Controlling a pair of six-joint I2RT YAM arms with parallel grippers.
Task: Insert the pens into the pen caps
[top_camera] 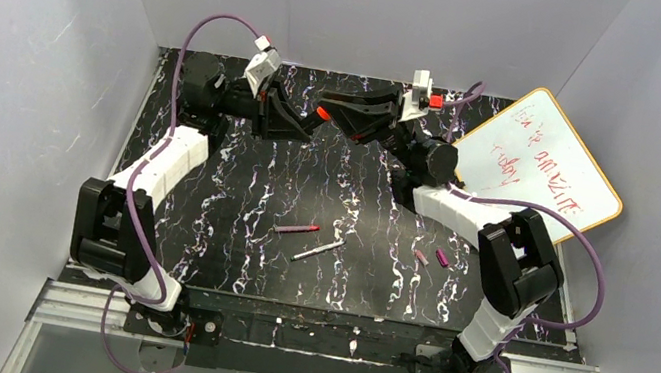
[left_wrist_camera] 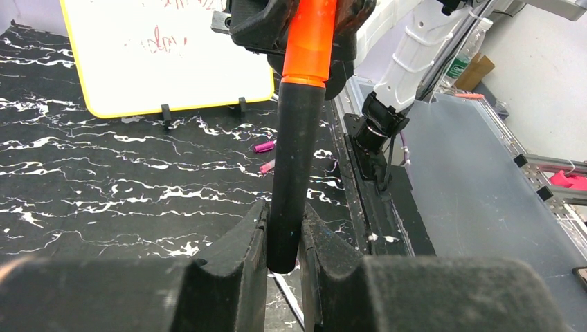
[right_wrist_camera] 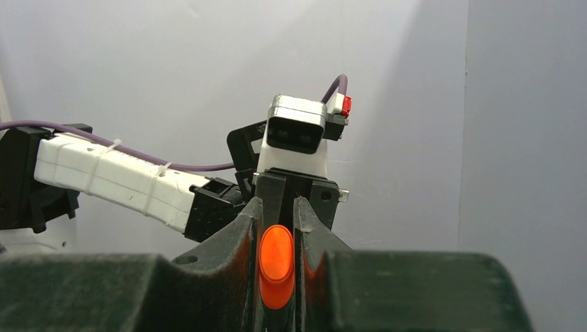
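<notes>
Top external view: the two arms reach toward each other at the upper centre of the frame, above the far part of the black marbled worktop [top_camera: 236, 181]. The left claw [top_camera: 306, 117] and the right claw [top_camera: 350, 117] meet tip to tip. The orange cap [top_camera: 321, 114] shows as a small bright spot between them. The line between the claws runs left to right across the frame. Lower, near the centre, the magenta pen [top_camera: 295, 229] lies almost left to right. The white-grey pen [top_camera: 317, 251] just below it slants from lower left to upper right. To their right lie the pinkish cap [top_camera: 420, 256] and the purple cap [top_camera: 442, 258], close together and apart from the pens. A whiteboard [top_camera: 553, 168] stands at the upper right.

Left wrist view: the left claw is nearly closed, its two fingers pinching the lower end of the black pen [left_wrist_camera: 287, 180]. The pen's long axis runs up the middle of the frame, leaning slightly right toward the top. There the orange cap sits on its far end, inside the right claw. How deeply the cap is seated I cannot tell.

Right wrist view: the right claw is nearly closed and clamps the orange cap. The cap is seen low in the centre, its axis running up the frame.
</notes>
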